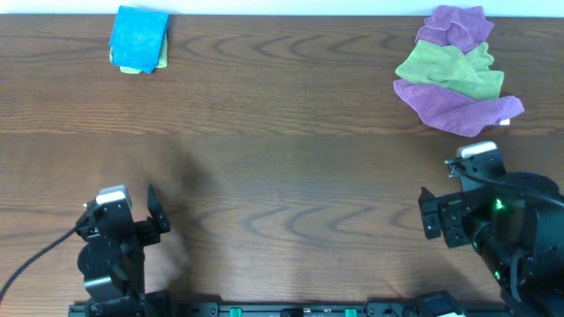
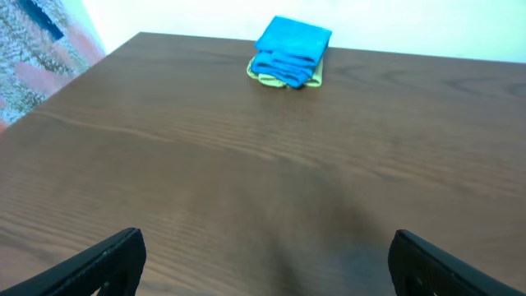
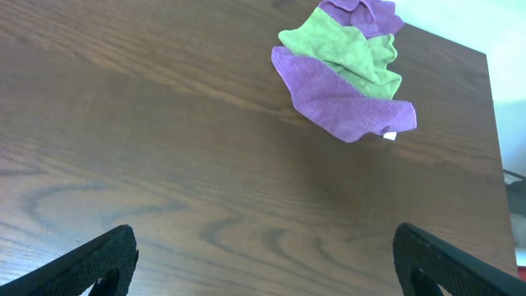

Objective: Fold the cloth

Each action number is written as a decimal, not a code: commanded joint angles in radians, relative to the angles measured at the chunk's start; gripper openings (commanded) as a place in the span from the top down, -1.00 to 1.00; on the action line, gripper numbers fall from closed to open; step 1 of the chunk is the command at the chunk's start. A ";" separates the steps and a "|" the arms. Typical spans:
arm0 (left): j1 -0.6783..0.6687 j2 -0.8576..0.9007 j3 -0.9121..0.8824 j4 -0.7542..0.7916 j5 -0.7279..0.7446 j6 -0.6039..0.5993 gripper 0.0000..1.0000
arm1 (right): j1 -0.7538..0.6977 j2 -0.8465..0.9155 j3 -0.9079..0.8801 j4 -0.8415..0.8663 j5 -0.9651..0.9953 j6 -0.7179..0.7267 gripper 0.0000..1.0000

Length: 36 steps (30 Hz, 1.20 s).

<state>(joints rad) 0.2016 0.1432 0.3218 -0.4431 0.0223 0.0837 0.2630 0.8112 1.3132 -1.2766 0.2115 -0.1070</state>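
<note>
Both claws wide apart and holding nothing, left gripper (image 2: 265, 255) and right gripper (image 3: 263, 251) low over the near side of the wooden table (image 1: 282, 132), the sky-blue cloth (image 1: 139, 37) lying folded on a lime-green cloth (image 2: 265, 77) far-left, purple-and-green cloth pile (image 1: 454, 70) far-right.

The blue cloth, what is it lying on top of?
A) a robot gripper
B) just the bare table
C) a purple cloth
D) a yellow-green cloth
D: a strip of yellow-green cloth peeks out from under the blue cloth, while the purple cloths lie far off on the other side.
</note>
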 commanded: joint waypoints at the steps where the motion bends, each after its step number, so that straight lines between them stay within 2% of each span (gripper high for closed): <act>1: 0.004 -0.048 -0.038 0.003 0.001 0.014 -0.91 | -0.005 -0.002 -0.002 0.000 0.009 -0.011 -0.98; 19: 0.004 -0.140 -0.201 0.027 -0.005 0.014 -0.91 | -0.005 -0.002 -0.002 0.000 0.009 -0.010 -0.98; 36: 0.004 -0.139 -0.201 0.029 -0.031 0.028 -0.91 | -0.005 -0.002 -0.002 0.000 0.009 -0.011 -0.99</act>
<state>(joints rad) 0.2016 0.0128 0.1421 -0.4183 0.0143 0.1020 0.2626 0.8112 1.3132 -1.2770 0.2111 -0.1070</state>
